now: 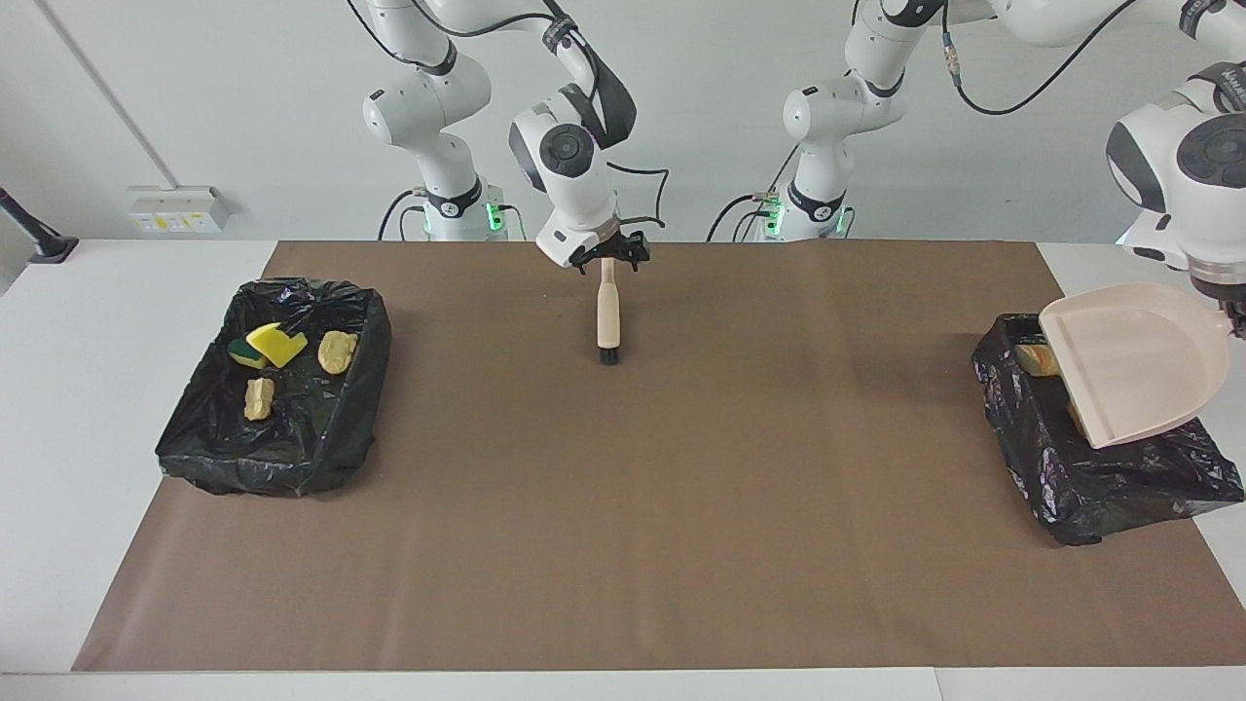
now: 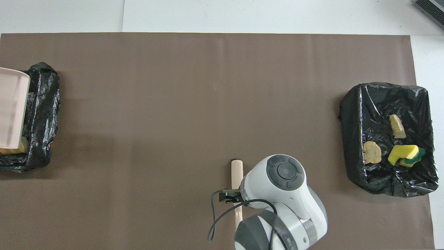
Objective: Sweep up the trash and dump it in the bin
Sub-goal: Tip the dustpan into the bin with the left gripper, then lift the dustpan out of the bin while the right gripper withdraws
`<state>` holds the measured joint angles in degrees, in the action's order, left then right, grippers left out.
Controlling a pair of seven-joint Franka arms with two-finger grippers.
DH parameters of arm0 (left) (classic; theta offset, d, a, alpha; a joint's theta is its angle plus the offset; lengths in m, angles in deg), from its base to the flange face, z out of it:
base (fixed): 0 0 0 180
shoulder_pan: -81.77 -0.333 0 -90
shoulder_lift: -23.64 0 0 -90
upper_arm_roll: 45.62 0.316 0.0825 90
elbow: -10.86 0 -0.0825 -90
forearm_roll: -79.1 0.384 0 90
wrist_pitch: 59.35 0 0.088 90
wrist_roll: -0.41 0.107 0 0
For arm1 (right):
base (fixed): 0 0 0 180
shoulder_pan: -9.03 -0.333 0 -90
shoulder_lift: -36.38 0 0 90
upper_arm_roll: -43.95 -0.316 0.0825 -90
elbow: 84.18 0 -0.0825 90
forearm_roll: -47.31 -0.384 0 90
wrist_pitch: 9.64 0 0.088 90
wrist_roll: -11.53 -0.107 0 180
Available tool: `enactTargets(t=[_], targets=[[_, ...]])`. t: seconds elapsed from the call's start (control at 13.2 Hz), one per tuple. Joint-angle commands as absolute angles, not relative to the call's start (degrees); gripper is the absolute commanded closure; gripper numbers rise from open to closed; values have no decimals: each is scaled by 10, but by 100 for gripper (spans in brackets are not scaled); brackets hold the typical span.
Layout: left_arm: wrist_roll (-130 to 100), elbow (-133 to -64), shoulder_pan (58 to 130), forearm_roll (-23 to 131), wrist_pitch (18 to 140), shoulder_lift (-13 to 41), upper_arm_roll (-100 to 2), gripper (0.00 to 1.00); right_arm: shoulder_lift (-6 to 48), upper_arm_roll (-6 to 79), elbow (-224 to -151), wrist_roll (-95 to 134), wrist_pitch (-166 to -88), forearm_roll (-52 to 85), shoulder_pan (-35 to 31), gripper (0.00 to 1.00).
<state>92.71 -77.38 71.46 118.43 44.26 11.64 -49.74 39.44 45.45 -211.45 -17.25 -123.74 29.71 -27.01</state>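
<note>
Trash lies in two black-lined bins. The bin point(image 1: 263, 467) at the right arm's end holds a yellow sponge point(image 1: 277, 343) and two tan chunks point(image 1: 337, 350). My left gripper point(image 1: 1234, 316), at the view's edge, is shut on the handle of the pale pink dustpan point(image 1: 1134, 360). The pan hangs over the other bin point(image 1: 1110, 482) and hides most of its scraps; one bread-like chunk point(image 1: 1034, 360) peeks out. My right gripper point(image 1: 608, 257) stands open just over the handle end of the brush point(image 1: 608, 316), which lies flat on the mat.
Brown mat point(image 1: 681, 506) covers the table between the bins. From overhead, the right arm's wrist point(image 2: 284, 173) covers part of the brush point(image 2: 237, 172), and the dustpan point(image 2: 12, 111) covers most of the bin point(image 2: 41, 104) at the left arm's end.
</note>
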Motion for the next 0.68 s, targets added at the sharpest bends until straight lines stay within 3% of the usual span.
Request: enactTargets(t=[0.0,0.23,0.61], targets=[[853,-780,760,1108,416,122,-490,100,425,451,-2081,-157,-1161,348,-211,0],[626,-809,843,1037,400,111,-491,100,436,458,-2017,-119,-1079,374,-161,0],[285,-817,965,926,429,61,-491,100,446,524,-1924,27,-1018,423,-91,0]])
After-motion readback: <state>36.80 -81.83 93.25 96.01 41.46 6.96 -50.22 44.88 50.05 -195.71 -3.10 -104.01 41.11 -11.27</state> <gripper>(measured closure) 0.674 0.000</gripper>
